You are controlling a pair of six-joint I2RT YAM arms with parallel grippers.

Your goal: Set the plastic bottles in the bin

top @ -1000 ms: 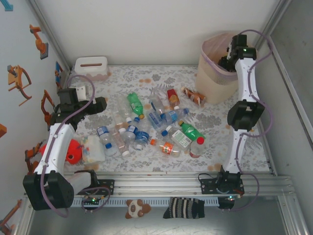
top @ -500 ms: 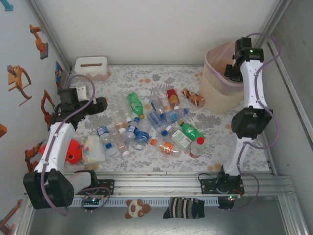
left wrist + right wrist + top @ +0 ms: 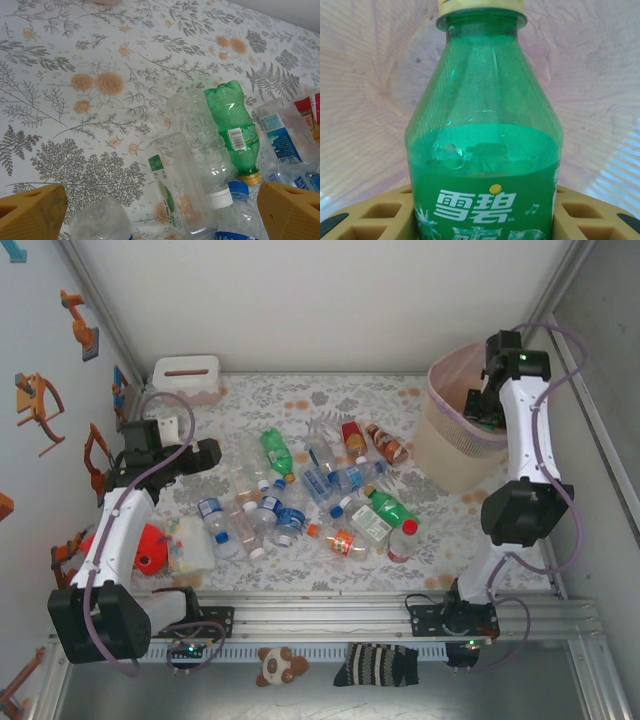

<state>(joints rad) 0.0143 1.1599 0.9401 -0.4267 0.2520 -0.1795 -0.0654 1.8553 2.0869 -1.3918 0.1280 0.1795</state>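
The right end effector [image 3: 480,403] is clamped on a green bottle [image 3: 482,150], fingers pressed to either side of its label. It hangs over the mouth of the bin [image 3: 440,450] at the far right of the bench [image 3: 430,485]. In the right wrist view the bottle's long axis runs straight out from the fingers, pale yellow cap foremost, with the pink liner [image 3: 365,75] spread behind it. The bin therefore lies directly ahead of the cap, and I judge that letting go is all the coming move needs, the one risk being a clip on the rim if the wrist sits off centre. The left end effector [image 3: 160,212] stands wide open and holds nothing, hovering over the left side of the heap of plastic bottles [image 3: 325,485], which lies mid-bench, well apart from the bin. Just ahead of its fingertips a second green bottle [image 3: 232,125] and a clear bottle [image 3: 197,135] lie flat side by side, long axes running away from the fingers, caps toward them. The left arm is the nearer to this heap. Count: one bin, one bottle in the grip, two green ones on the bench, about four with red or orange labels or caps, and the rest clear with blue or white caps, too tangled to number surely
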